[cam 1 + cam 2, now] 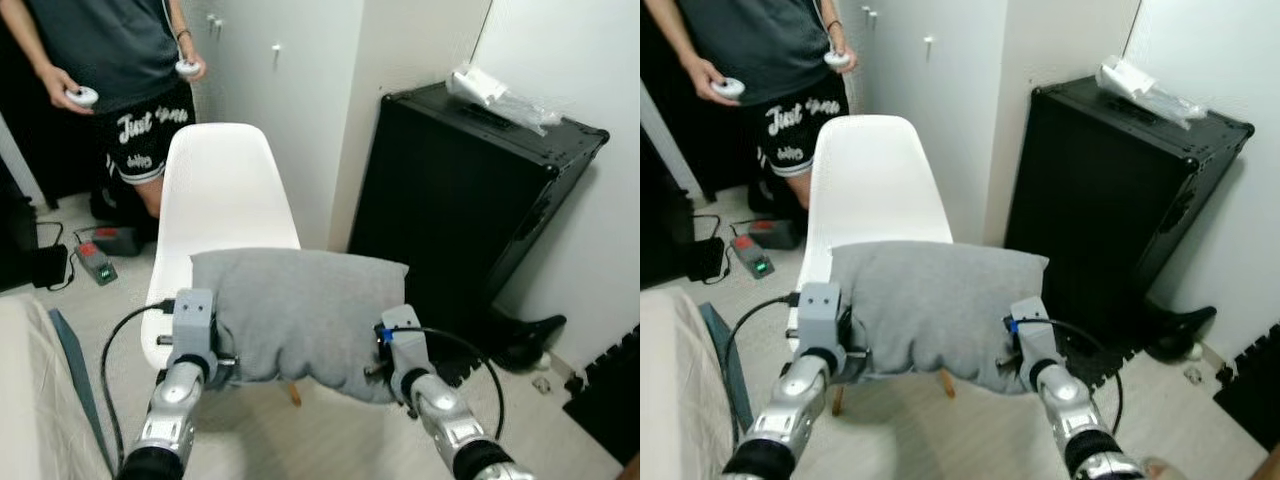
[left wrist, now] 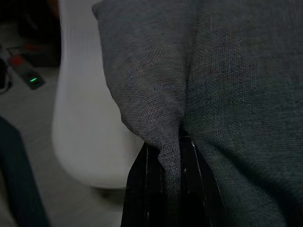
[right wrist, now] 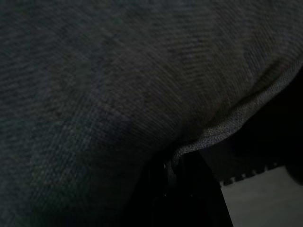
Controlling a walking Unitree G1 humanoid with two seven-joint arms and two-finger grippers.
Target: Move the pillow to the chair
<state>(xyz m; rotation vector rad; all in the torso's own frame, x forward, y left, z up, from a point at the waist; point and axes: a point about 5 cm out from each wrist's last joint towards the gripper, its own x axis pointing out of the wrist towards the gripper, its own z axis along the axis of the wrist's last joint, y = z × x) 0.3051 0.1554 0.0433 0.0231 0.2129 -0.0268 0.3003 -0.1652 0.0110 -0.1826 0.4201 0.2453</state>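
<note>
Chair [image 1: 225, 190] seat bare ahead, under the held pillow [image 1: 300, 315]. Black case [image 1: 460, 200] close on right; person [image 1: 110, 70] behind backrest; bed edge [image 1: 40, 400] near left.

Both silver arms reach up from the lower frame. Left gripper [image 2: 163, 156] at lower left is clamped on the pillow [image 1: 300, 310]; right gripper [image 3: 182, 163] at lower right pinches its other edge.

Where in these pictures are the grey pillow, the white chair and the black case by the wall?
pillow [image 1: 300, 310], left eye view, middle of its grey front face.
chair [image 1: 220, 185], left eye view, middle of the white backrest.
black case [image 1: 450, 200], left eye view, its front panel.
</note>
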